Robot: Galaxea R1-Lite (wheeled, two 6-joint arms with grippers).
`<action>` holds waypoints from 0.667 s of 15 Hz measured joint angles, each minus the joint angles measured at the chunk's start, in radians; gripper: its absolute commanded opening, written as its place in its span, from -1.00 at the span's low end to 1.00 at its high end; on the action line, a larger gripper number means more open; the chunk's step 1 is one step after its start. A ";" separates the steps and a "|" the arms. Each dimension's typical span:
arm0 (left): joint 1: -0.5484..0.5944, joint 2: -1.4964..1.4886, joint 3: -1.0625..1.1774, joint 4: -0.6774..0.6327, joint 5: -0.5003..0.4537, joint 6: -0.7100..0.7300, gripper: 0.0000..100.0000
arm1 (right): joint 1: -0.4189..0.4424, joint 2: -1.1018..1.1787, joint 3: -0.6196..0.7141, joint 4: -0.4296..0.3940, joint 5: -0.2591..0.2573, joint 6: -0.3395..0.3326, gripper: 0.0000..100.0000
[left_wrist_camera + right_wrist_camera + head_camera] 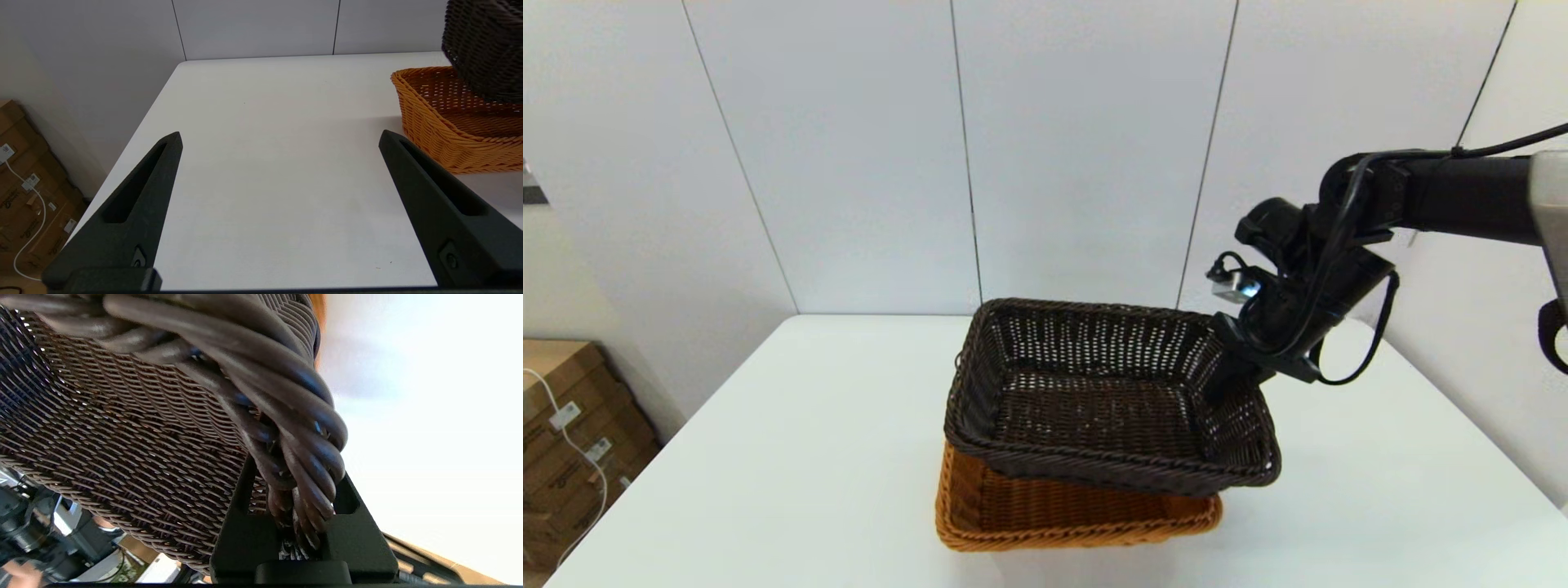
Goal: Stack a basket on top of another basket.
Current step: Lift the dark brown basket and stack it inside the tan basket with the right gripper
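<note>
The right gripper [1232, 359], jaws clenched on the dark basket's [1094, 400] rim at its 3 o'clock edge, holds it tilted over the orange basket [1062, 514], apparently not yet nested; the left gripper [280, 139] idles, jaws spread.

Baskets: two, one on my tabletop and one held above it, both near its front edge.
Dark brown basket [1107, 400]: one.
Orange-tan basket [1070, 510]: one.
My grippers: two, the right gripper [1232, 371] and the left gripper [280, 141].
Cardboard boxes [564, 441]: one stack, beyond the tabletop's left edge.
</note>
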 measured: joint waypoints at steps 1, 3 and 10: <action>0.000 0.000 0.000 0.000 0.000 0.000 1.00 | 0.010 0.007 0.000 -0.003 0.000 -0.001 -1.00; 0.000 0.000 0.000 0.000 0.000 0.000 1.00 | 0.032 0.018 0.000 -0.003 0.002 -0.002 -1.00; 0.000 0.000 0.000 0.000 0.000 0.000 1.00 | 0.111 0.059 0.001 -0.009 -0.002 0.000 -1.00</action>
